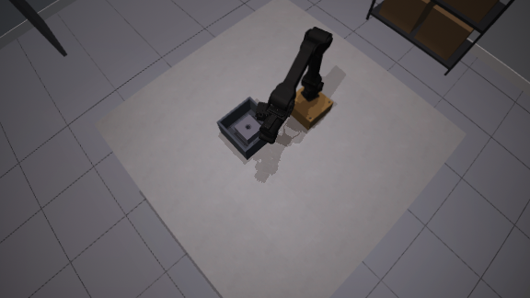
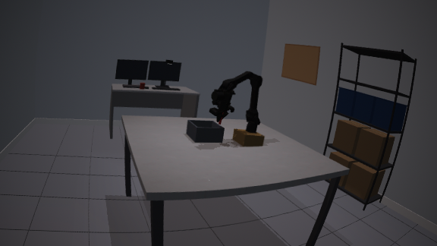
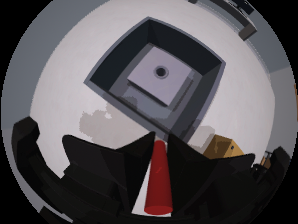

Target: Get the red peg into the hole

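On the desk at the back I count two monitors [image 2: 132, 70] [image 2: 165, 71] and one red cup [image 2: 142, 86]. The shelf unit [image 2: 398, 91] carries four brown boxes [image 2: 346, 136] [image 2: 375, 146] [image 2: 341, 159] [image 2: 364, 180]. Before me there is one open box [image 1: 234, 142] [image 2: 206, 134] [image 3: 117, 104], with one plate [image 1: 243, 132] [image 3: 150, 82] inside.

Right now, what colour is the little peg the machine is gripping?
Red; the peg shows best in the wrist view.

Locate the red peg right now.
Wrist view, bottom centre: the red peg is between the gripper's fingers, just outside the open box's near corner.
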You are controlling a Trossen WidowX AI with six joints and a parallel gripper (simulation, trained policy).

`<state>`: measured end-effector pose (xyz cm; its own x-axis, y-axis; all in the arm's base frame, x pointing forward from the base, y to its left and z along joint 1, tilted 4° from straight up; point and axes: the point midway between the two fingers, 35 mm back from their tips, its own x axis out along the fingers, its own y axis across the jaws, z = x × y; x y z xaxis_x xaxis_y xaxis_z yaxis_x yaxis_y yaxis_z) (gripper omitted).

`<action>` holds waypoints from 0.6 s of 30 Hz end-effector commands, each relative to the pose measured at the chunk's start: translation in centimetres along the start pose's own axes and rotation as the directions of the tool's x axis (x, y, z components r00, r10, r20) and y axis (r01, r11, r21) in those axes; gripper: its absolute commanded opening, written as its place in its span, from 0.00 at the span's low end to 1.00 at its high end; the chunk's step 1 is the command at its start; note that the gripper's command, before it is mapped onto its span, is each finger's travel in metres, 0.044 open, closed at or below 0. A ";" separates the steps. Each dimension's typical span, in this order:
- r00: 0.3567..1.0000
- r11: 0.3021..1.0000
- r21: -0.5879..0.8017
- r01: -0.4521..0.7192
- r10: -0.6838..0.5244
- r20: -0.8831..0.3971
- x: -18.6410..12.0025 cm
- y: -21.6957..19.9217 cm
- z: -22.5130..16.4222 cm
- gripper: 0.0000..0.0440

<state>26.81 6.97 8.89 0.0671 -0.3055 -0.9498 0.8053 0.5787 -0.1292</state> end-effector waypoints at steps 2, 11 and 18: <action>1.000 1.000 0.020 0.001 -0.001 0.008 0.5 0.3 1.9 0.00; 1.000 0.999 0.045 -0.004 0.003 0.005 2.5 0.4 6.0 0.00; 1.000 1.000 0.029 -0.013 0.014 -0.020 4.5 0.4 8.5 0.00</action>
<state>31.93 -0.11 7.39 0.0681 -0.2923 -0.9539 0.8275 0.5507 -0.1096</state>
